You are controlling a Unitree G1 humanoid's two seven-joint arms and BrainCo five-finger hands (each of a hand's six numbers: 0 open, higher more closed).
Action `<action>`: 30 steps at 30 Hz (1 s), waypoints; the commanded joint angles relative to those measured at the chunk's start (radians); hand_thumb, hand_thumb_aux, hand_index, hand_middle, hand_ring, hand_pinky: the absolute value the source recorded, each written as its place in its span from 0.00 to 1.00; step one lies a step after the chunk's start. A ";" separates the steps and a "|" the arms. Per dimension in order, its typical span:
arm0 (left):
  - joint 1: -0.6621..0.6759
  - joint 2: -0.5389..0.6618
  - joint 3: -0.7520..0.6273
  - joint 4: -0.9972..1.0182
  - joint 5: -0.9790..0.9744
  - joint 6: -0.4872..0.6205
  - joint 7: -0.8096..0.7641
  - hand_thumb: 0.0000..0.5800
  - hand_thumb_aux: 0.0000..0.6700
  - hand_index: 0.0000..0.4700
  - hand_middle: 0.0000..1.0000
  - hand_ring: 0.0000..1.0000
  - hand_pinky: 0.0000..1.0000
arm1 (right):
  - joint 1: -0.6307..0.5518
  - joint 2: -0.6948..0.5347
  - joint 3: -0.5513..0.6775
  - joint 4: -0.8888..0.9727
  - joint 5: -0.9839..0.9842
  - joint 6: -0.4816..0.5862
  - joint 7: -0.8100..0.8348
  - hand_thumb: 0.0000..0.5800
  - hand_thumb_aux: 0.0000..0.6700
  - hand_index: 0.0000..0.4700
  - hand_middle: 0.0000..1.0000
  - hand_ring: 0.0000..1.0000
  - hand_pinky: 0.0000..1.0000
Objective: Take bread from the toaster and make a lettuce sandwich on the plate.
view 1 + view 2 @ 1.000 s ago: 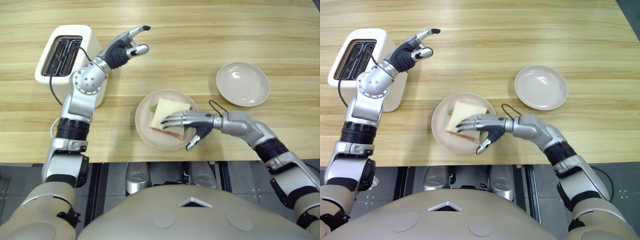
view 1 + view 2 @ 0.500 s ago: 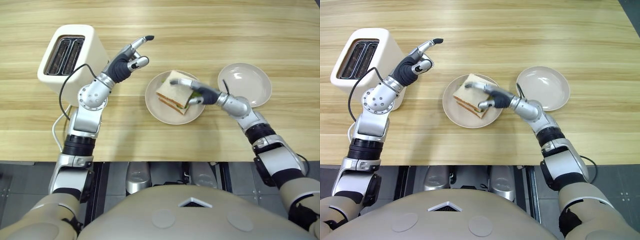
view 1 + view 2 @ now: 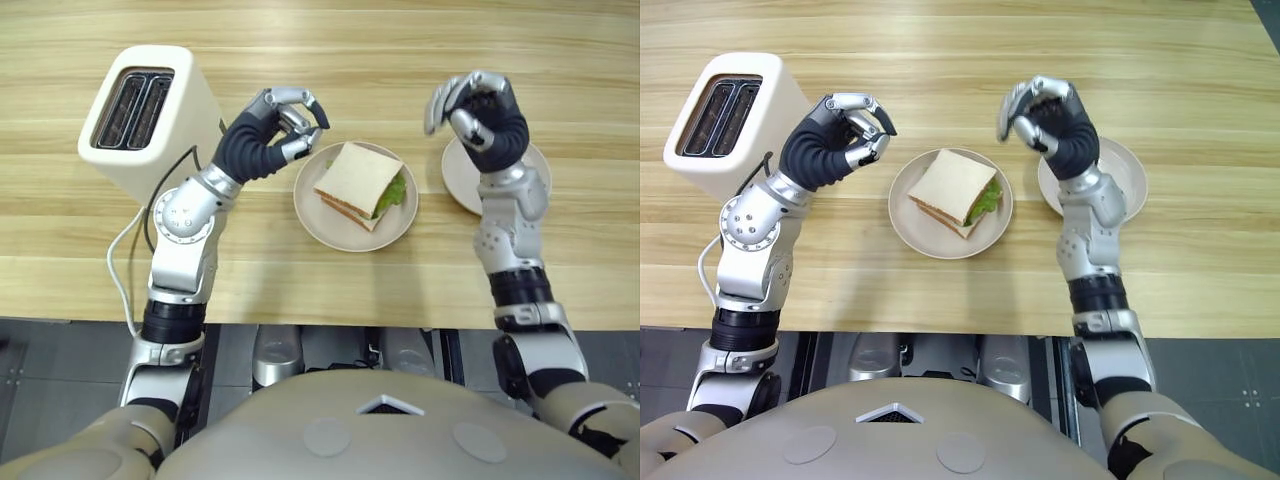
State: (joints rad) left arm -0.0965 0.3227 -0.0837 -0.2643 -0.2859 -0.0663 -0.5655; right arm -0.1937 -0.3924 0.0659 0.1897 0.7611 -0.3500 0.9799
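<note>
Beige plate (image 3: 350,240) is carrying the lettuce sandwich (image 3: 358,178), bread on top. Left hand (image 3: 268,135) is hovering at its ten o'clock, toaster (image 3: 140,110) beyond; right hand (image 3: 478,115) is hovering at two o'clock. Both are curled, gripping nothing.

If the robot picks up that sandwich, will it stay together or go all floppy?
Probably floppy: the sandwich is thin sliced bread, so it would likely bend. The lettuce pokes out on one side, so it might slip out. It looks light, so a push may slide it across the plate.
</note>
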 commanded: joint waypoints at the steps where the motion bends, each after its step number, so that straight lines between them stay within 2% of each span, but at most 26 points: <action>1: 0.108 0.066 -0.044 -0.022 -0.124 0.060 -0.183 1.00 1.00 0.98 1.00 1.00 1.00 | 0.104 -0.083 0.026 -0.086 -0.008 0.145 0.155 1.00 1.00 0.98 1.00 1.00 1.00; 3: 0.173 0.116 -0.073 -0.002 -0.119 0.054 -0.263 1.00 1.00 0.98 1.00 1.00 1.00 | 0.165 -0.146 0.039 -0.125 -0.057 0.171 0.215 1.00 1.00 0.98 1.00 1.00 1.00; 5: 0.216 0.165 -0.113 0.035 -0.035 0.018 -0.299 1.00 1.00 0.98 1.00 1.00 1.00 | 0.203 -0.191 0.056 -0.138 -0.138 0.156 0.242 1.00 1.00 0.98 1.00 1.00 1.00; 9: 0.266 0.211 -0.177 0.098 0.116 -0.053 -0.287 1.00 1.00 0.98 1.00 1.00 1.00 | 0.253 -0.259 0.118 -0.137 -0.377 0.076 0.232 1.00 1.00 0.98 1.00 1.00 1.00; 14: 0.199 0.207 -0.270 0.299 0.472 -0.182 -0.092 1.00 1.00 0.98 1.00 1.00 1.00 | 0.205 -0.245 0.187 -0.011 -0.800 -0.134 0.005 1.00 1.00 0.98 1.00 1.00 1.00; 17: 0.148 0.194 -0.323 0.397 0.615 -0.240 0.004 1.00 1.00 0.98 1.00 1.00 1.00 | 0.164 -0.223 0.222 0.054 -0.954 -0.218 -0.112 1.00 1.00 0.98 1.00 1.00 1.00; 24: -0.086 0.114 -0.381 0.750 0.837 -0.304 0.282 1.00 1.00 0.98 1.00 1.00 1.00 | -0.055 -0.144 0.290 0.359 -1.166 -0.334 -0.346 1.00 1.00 0.98 1.00 1.00 1.00; 30: -0.365 0.022 -0.360 1.148 0.855 -0.352 0.472 1.00 1.00 0.98 1.00 1.00 1.00 | -0.328 -0.073 0.337 0.789 -1.293 -0.346 -0.590 1.00 1.00 0.98 1.00 1.00 1.00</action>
State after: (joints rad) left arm -0.4193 0.3615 -0.4434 0.7485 0.5481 -0.4229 -0.1339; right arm -0.4794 -0.4884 0.3739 0.8589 -0.4818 -0.7065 0.4561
